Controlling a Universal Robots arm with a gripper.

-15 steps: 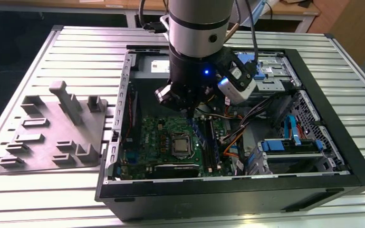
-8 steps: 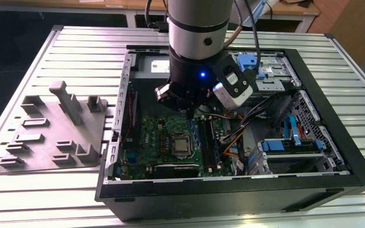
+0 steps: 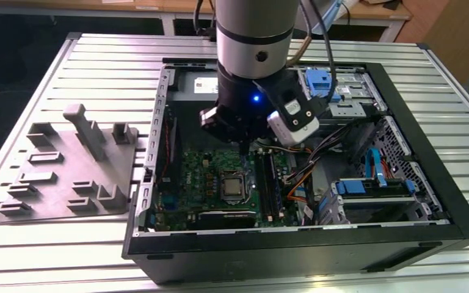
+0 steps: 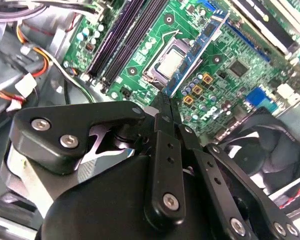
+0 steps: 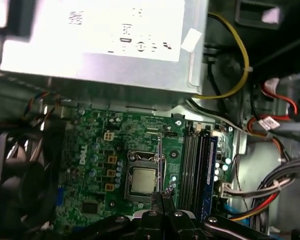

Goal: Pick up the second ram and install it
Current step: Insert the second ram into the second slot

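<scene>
End effector [image 4: 163, 102] grips the second ram [image 4: 195, 52] endwise.

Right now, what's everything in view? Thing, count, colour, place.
table: one, silver, under everything.
PC case: one, black, open, on the table.
fixture tray: one, grey, on the table, exterior view's left of the case.
motherboard: one, green, inside the case.
processor socket: one, silver, mid-motherboard.
seated memory stick: one, blue, in the black slots beside the socket.
power supply: one, grey, next to the motherboard.
fan: one, black, at the motherboard's edge.
drive caddies: two, blue, exterior view's right of the case.
cables: several, yellow, red, orange, black, near the slots.
second ram: one, blue-green, over the motherboard by the socket.
hand: one, black, shut on the second ram.
arm: one, silver and black, above the case.
</scene>
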